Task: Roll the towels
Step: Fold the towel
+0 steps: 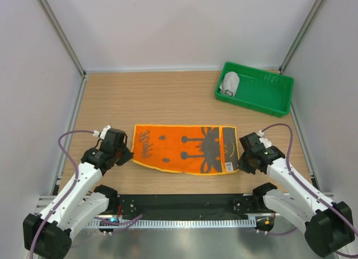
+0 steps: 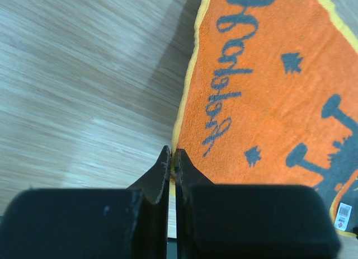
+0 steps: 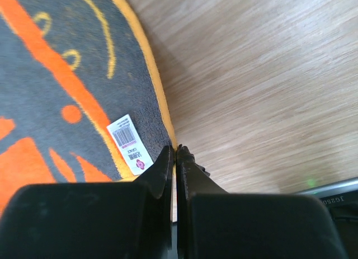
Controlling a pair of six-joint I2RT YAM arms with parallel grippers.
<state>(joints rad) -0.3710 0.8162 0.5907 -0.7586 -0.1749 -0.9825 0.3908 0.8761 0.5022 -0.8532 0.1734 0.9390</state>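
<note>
1. Table (image 1: 168,97): light wood top between pale walls. It carries everything I list below.

2. Orange towel (image 1: 179,148): spread flat and unrolled at the near middle of the table, long side running left to right between the two arms. Orange field with a yellow hem; dark script at its left end, dark grey figures toward the right, and a grey band at the right end.

3. Green tray (image 1: 263,99): far right corner of the table, set at a slant, well apart from the orange towel.

4. Left gripper (image 1: 127,156): low at the towel's left end. On my left wrist view the fingers (image 2: 159,175) are pressed together, with a sliver of yellow hem caught between them, so I log it as pinching the towel's left edge.

5. Right gripper (image 1: 241,161): low at the towel's near right corner. On my right wrist view the fingers (image 3: 163,164) are closed tight and the hem runs straight into the tips; I log it as nipping that corner.

6. Grey towel (image 1: 230,84): pale bundle inside the tray's left end, against the wall. I cannot tell how neatly it is rolled.

7. Label (image 3: 128,144): white barcode tag lying on the grey band just beside the right fingertips.
</note>
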